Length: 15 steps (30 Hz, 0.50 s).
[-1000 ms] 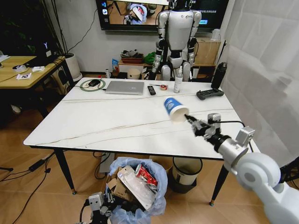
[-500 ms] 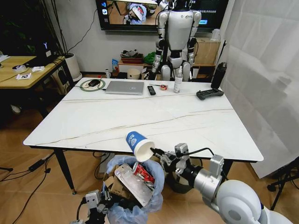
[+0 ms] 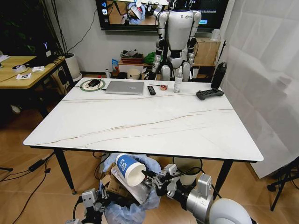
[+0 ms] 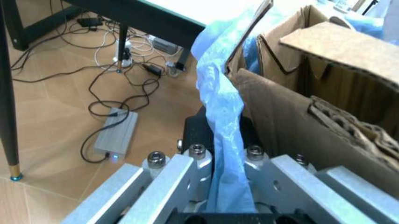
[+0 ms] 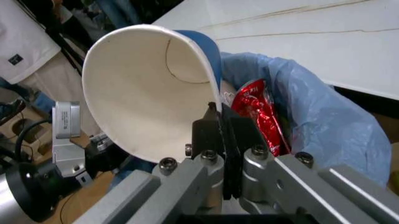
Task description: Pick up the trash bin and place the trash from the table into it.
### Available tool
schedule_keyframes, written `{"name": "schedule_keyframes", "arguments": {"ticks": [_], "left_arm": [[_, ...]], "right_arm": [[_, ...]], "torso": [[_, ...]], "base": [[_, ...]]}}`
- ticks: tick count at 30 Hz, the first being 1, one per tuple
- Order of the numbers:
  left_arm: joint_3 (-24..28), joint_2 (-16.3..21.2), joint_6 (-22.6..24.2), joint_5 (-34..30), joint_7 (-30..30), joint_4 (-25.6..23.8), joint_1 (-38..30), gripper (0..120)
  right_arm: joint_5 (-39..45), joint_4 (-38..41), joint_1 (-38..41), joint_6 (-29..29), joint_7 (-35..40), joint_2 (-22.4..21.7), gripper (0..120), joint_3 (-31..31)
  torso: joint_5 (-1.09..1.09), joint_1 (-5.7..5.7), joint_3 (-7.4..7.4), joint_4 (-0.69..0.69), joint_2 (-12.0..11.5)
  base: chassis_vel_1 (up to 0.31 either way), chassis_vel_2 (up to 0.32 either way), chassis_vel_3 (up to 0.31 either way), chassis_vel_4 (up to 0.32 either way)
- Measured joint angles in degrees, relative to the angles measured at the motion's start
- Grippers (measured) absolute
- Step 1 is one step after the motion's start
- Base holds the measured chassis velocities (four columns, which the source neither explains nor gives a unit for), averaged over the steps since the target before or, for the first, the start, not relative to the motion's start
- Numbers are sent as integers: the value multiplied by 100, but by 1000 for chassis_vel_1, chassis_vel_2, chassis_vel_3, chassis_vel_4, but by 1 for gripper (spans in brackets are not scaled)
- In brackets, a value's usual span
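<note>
Right hand (image 3: 145,177) clamps the paper cup (image 3: 129,169) by its rim over the trash bin (image 3: 133,196), while the left hand (image 4: 224,196), clamped on the bag edge at the bin's 8 o'clock, holds it below the worktop (image 3: 140,121) for the drop.

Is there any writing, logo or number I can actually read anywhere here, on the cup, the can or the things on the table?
None can be read.
Paper cup: a white round logo on its blue side, too blurred to read.
Crushed red can in the trash bin: white markings, illegible.
Wall screen: small icons, too small to read.
Black remote on the table: buttons too small to read.
</note>
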Motion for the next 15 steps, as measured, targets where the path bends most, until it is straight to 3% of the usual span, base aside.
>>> {"name": "schedule_keyframes", "arguments": {"ticks": [15], "left_arm": [[229,1,87,-228,-70,5,73,0]], "right_arm": [[-320,-94,-91,85,-62,16,0,-33]], "torso": [[1,0,0,0,0]], "base": [[0,0,0,0]]}}
